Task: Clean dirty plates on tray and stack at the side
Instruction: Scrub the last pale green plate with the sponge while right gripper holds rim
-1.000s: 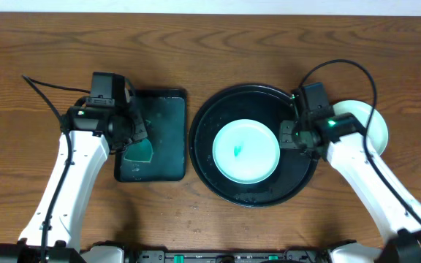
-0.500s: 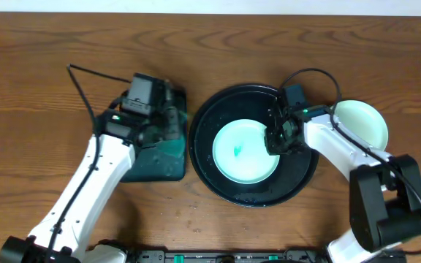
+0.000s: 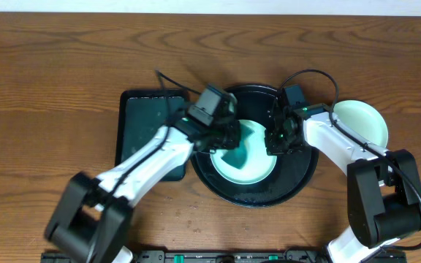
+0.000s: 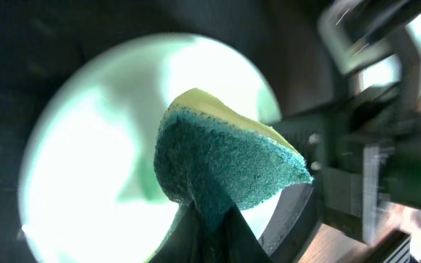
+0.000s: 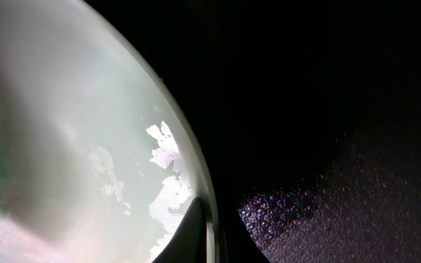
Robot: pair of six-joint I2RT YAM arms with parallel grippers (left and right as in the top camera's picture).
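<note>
One coarse teal sponge (image 4: 225, 168) over round plate (image 3: 259, 165), perhaps touching.

My sponge (image 4: 225, 168) had a rough, fibrous teal face over soft yellow foam. The plate (image 5: 64, 124) looked smooth and glossy to me, the black tray (image 3: 298, 179) shiny and droplet-speckled, the table (image 3: 50, 58) grained wood.

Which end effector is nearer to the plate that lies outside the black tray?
Right. The right end effector is just left of that plate, over the black tray; the left end effector, holding a sponge, is farther left.
</note>
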